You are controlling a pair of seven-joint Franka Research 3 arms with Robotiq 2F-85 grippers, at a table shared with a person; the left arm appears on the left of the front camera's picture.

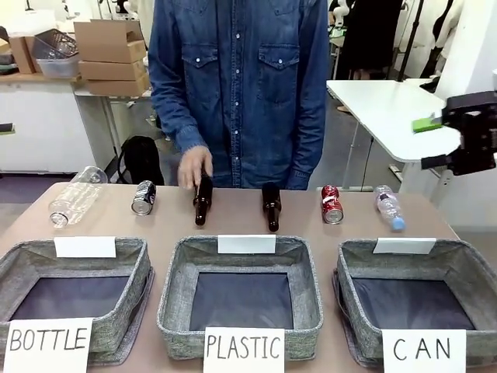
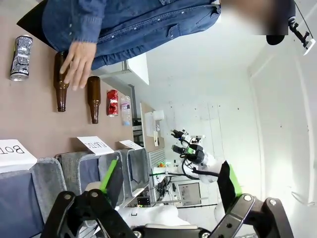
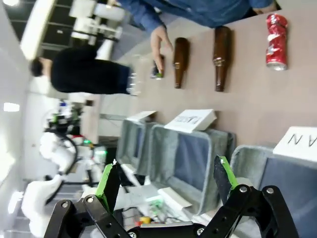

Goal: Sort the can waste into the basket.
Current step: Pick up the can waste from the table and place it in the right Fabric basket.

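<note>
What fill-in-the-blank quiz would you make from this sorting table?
1. The red can lies nearest the basket labelled ____.
2. The person's hand is at a brown glass ____.
3. The middle basket is labelled ____.
4. The left gripper and right gripper are both ____.
Missing words: CAN; bottle; PLASTIC; open.

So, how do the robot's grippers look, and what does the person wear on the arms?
Both the left gripper and the right gripper are black, with angular linked fingers, round bolts at the joints and bright green pads on the inner faces. The person wears a blue denim shirt with long sleeves and buttoned chest pockets.
</note>
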